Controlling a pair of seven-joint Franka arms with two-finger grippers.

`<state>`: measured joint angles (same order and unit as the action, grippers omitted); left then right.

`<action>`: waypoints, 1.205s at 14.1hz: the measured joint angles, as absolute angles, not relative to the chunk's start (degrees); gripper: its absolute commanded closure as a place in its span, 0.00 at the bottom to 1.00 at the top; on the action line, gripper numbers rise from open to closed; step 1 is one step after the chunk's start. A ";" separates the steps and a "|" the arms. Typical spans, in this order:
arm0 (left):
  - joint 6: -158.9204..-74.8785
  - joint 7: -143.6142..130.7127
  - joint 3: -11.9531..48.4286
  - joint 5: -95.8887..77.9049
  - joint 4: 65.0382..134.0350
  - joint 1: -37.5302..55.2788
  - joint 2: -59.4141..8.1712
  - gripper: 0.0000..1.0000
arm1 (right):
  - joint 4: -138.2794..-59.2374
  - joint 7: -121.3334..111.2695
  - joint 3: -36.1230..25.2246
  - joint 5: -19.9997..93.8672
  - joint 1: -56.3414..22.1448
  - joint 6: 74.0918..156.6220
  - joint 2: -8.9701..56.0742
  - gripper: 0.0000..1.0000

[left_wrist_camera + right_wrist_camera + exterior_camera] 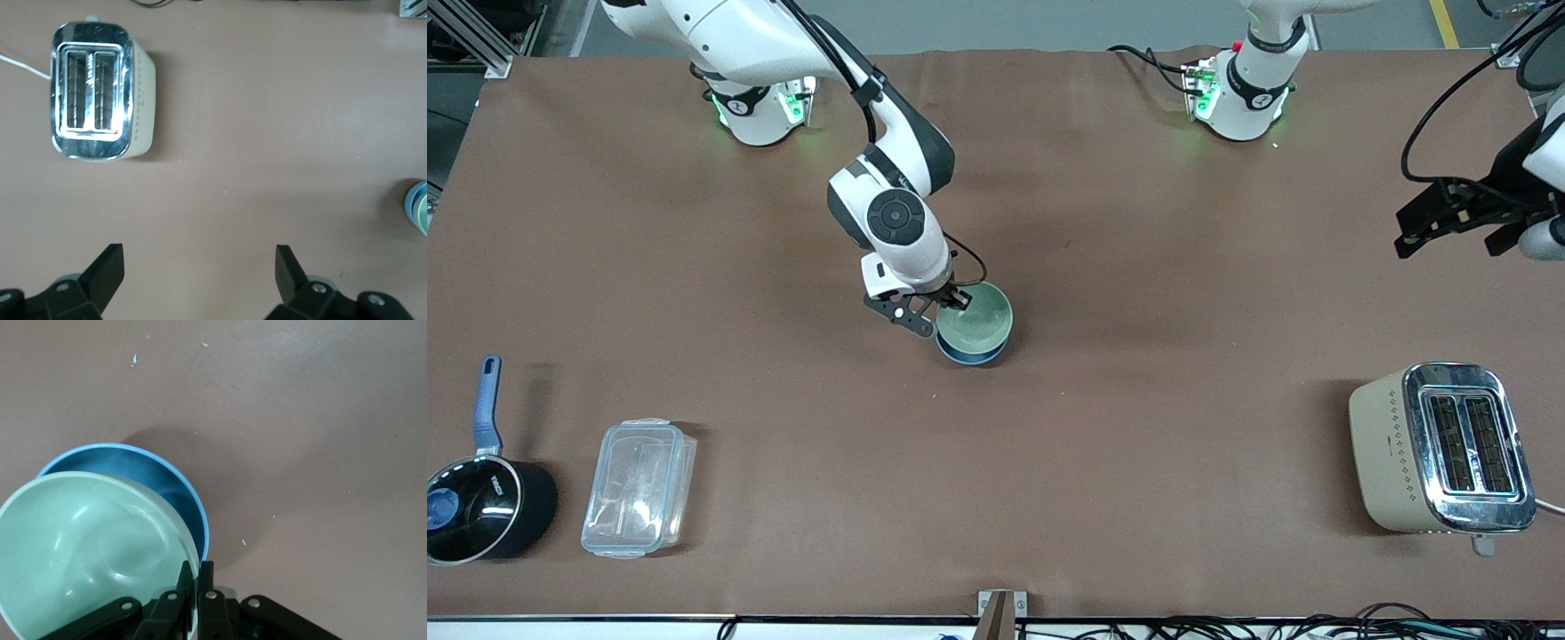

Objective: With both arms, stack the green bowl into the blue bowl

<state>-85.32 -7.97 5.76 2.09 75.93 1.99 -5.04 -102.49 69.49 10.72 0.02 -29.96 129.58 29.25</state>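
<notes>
Centrally on the table, the right gripper pinches the rim of the green bowl, tilted partway inside the blue bowl just below the jaws, likely easing it in. Over the toaster's end, the left gripper moves, jaws spread wide, empty.

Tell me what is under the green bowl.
The blue bowl is under the green bowl, which the right gripper pinches by its rim, tilted and not fully seated. Only part of the blue bowl's rim and inside shows; its bottom is covered. The left gripper is moving, open, on the toaster's side.
</notes>
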 measured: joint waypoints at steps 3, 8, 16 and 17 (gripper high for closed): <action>-84.64 -7.96 4.69 2.09 79.03 3.64 -1.59 0.00 | -101.99 69.52 10.35 0.02 -29.81 129.74 29.55 0.98; -84.55 -7.96 4.69 2.09 84.91 5.19 1.74 0.00 | -101.28 69.55 10.23 0.02 -29.73 131.31 31.76 0.00; -84.89 -8.09 4.82 2.08 85.37 5.43 0.48 0.00 | -93.73 65.06 9.70 -6.54 -23.95 111.03 23.74 0.00; -84.89 -8.09 4.84 2.08 85.29 5.48 0.48 0.00 | -93.10 61.57 9.67 -8.07 -22.20 107.00 21.19 0.00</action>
<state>-84.89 -8.09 4.84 2.08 85.29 5.48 0.48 -93.10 61.57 9.67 -8.07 -22.20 107.00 21.19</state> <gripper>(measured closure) 0.000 0.000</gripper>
